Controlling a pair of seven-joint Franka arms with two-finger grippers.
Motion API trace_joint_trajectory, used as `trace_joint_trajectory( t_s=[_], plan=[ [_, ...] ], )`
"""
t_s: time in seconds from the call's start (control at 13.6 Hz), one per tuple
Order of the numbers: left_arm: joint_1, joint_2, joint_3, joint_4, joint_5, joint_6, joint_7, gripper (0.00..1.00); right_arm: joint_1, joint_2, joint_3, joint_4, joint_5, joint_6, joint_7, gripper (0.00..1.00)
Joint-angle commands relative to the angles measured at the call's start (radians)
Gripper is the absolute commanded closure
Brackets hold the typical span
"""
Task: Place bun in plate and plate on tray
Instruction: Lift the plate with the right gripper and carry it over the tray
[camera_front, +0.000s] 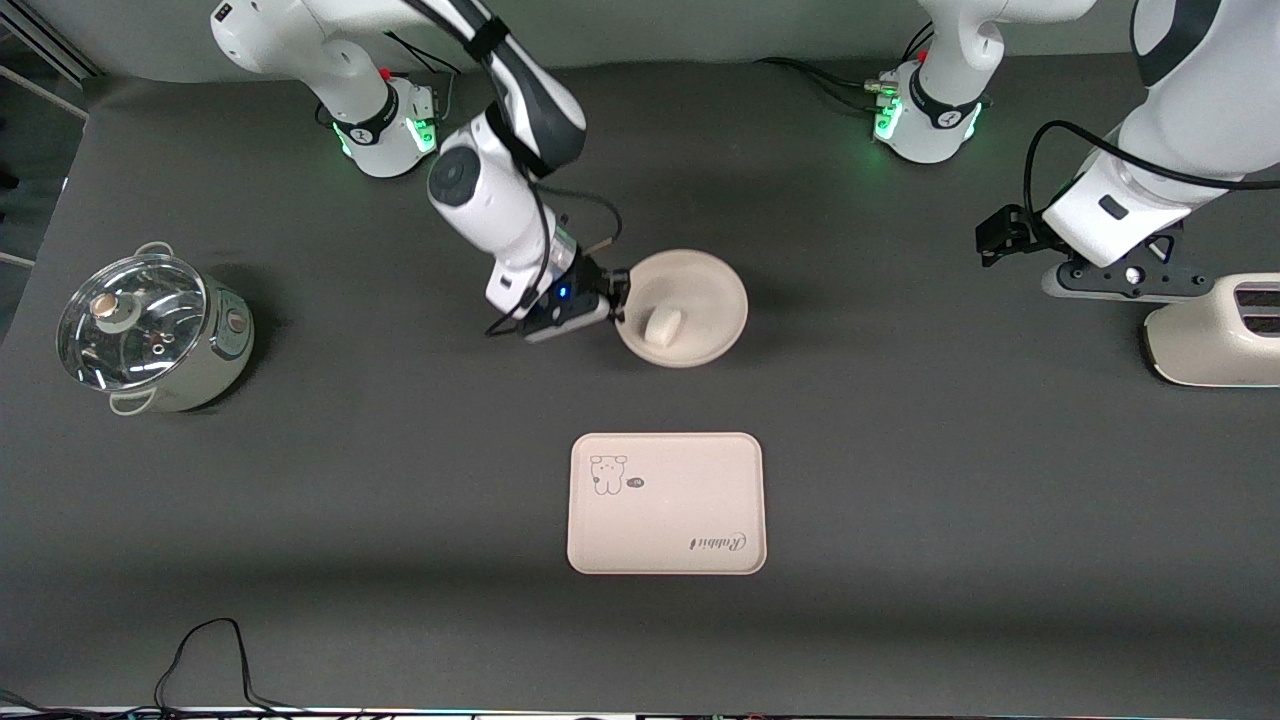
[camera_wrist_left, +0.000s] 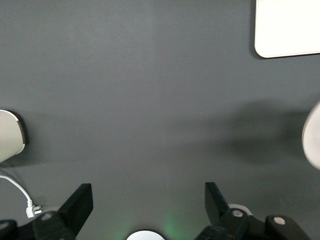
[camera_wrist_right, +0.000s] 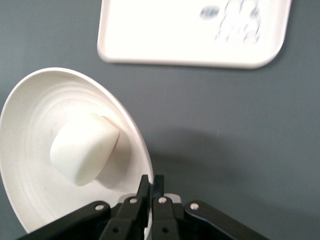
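On round cream plate (camera_front: 700, 290): small smooth white pillow-shaped bun (camera_front: 662, 325)

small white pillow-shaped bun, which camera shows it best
The right wrist view: the small white pillow-shaped bun shows clearly left of centre, lying in the round cream plate. The front view shows it tiny. The left wrist view misses it.

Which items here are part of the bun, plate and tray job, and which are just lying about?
Part of the job: bun in the plate; tray; right gripper shut on the plate's rim.

Lying about: lidded pot; toaster, with the open left gripper waiting above it.
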Motion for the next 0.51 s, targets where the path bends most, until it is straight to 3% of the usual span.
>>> trace_joint_trajectory(
  t_s=[0.0,0.22,0.44],
  plan=[
    [-0.009,-0.009,0.005,-0.011,-0.006,0.014,-0.016,0.00,-0.074,0.229,-0.045,0.390,0.008,-0.201,-0.033,1.00],
    [-0.009,-0.011,0.005,-0.013,-0.005,0.015,-0.016,0.00,-0.091,0.419,-0.155,0.767,0.003,-0.422,-0.025,1.00],
    [-0.007,-0.011,0.005,-0.014,-0.005,0.017,-0.016,0.00,-0.183,0.592,-0.155,1.050,0.005,-0.512,0.009,1.00]
  ],
)
